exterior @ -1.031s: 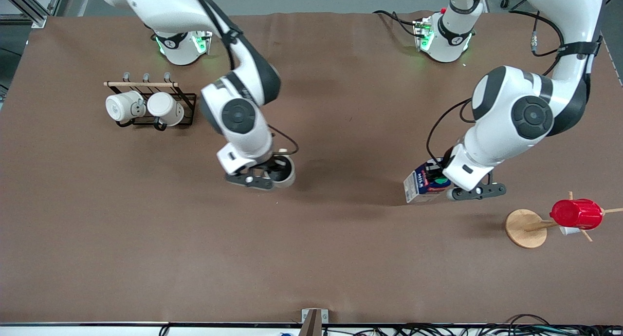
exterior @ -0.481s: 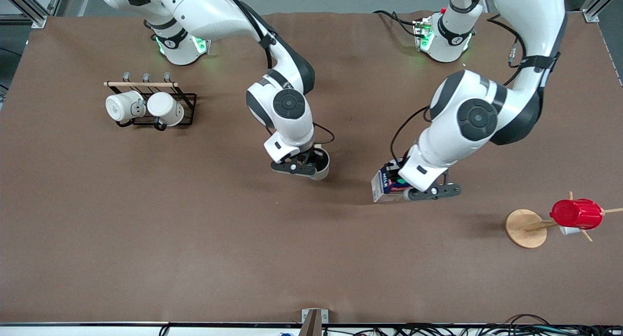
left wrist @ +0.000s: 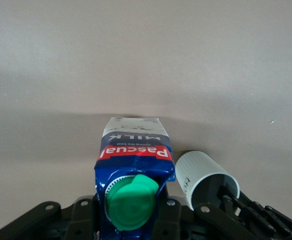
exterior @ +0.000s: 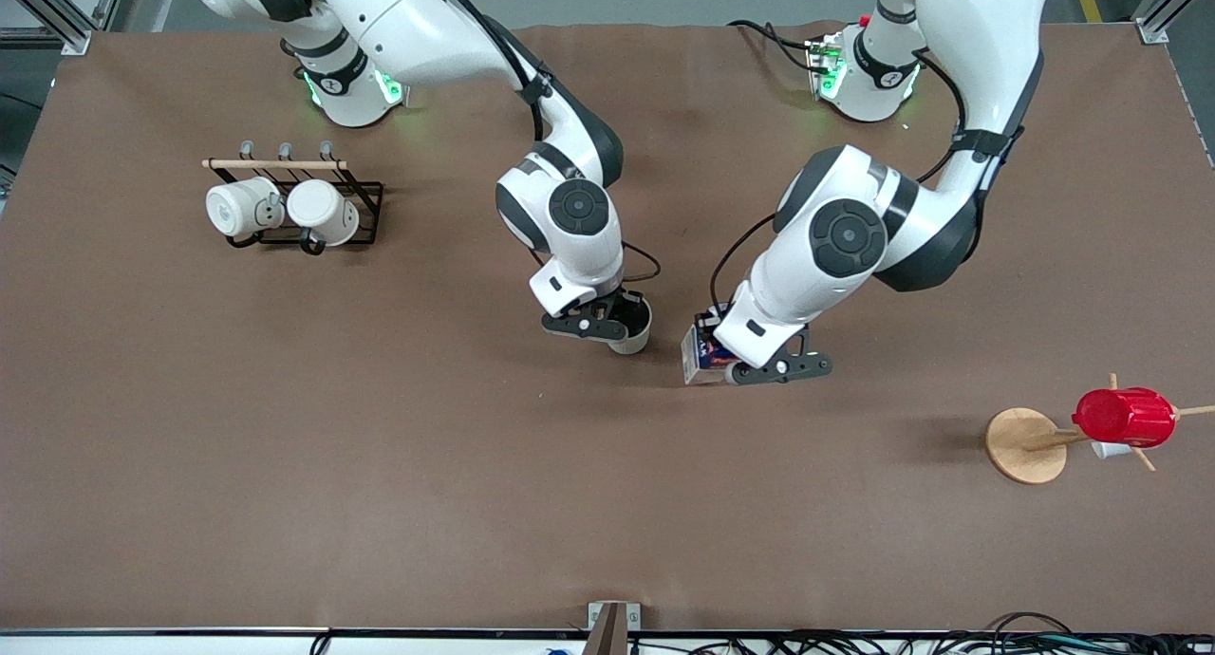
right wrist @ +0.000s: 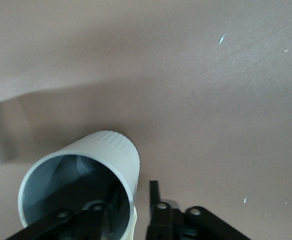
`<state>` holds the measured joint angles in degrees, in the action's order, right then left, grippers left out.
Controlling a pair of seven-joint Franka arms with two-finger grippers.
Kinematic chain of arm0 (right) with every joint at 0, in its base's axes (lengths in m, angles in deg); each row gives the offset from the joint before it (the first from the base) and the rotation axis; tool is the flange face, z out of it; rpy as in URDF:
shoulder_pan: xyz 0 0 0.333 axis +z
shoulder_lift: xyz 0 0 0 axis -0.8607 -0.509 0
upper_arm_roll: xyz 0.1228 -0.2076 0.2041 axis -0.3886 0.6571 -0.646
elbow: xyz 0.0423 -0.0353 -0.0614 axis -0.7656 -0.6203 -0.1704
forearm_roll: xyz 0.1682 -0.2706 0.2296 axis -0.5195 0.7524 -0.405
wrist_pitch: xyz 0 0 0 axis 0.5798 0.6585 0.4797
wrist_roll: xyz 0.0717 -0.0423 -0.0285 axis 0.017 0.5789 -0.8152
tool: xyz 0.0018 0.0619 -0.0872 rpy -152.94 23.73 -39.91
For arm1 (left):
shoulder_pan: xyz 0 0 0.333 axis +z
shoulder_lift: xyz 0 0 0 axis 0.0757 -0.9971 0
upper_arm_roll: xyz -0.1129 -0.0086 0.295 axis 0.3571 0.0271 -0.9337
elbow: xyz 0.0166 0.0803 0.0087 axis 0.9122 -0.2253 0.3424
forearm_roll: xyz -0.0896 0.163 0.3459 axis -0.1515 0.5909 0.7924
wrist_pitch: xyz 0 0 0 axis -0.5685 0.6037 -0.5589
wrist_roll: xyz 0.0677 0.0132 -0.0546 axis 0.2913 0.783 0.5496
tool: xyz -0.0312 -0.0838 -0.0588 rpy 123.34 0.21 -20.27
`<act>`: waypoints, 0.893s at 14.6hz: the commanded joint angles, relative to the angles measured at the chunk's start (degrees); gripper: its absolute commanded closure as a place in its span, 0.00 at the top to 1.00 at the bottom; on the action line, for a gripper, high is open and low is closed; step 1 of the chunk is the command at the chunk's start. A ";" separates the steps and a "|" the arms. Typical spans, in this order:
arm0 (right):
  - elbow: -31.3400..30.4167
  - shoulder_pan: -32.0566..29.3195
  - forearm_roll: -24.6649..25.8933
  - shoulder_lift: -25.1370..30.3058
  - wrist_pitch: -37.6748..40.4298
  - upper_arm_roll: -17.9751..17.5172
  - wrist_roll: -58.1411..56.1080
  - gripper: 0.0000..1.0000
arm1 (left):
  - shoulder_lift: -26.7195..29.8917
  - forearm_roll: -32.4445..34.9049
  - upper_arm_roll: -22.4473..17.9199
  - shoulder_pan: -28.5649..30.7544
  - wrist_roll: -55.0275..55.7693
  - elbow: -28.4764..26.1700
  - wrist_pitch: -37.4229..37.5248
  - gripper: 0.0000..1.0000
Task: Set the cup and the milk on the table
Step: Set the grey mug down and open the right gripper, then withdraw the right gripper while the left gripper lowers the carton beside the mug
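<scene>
Milk (exterior: 696, 353), a blue and white carton with a green cap, is gripped by the left gripper (exterior: 774, 370) over the table (exterior: 380, 465) middle, at three o'clock of the cream cup (exterior: 634, 327), which is being let go by the right gripper (exterior: 593, 326). Both have been carried closer together than half a second ago.

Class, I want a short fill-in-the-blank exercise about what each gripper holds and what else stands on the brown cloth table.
1. The left gripper is shut on the blue and white carton of ____.
2. The right gripper is letting go of the cream-white ____ at its rim.
3. Two white mugs hang on a black wire ____.
4. The ribbed cup on the wooden stand is ____.

Missing words: milk; cup; rack; red
</scene>
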<state>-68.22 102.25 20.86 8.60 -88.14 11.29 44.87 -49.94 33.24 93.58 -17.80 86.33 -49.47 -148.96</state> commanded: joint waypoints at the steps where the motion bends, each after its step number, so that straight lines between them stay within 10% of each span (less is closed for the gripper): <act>1: 0.19 -1.88 -0.31 4.75 7.01 0.56 -0.23 1.00 | -2.41 0.13 -0.01 -1.92 2.04 2.79 -0.42 0.38; 13: 0.72 -29.82 6.02 30.87 31.02 0.65 -20.67 1.00 | -4.53 0.75 -0.09 -5.71 1.77 2.09 -0.52 0.38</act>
<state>-65.25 76.17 25.63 35.33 -59.77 13.29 28.20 -54.34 33.24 93.60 -22.34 87.60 -48.08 -150.29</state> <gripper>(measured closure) 0.000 0.617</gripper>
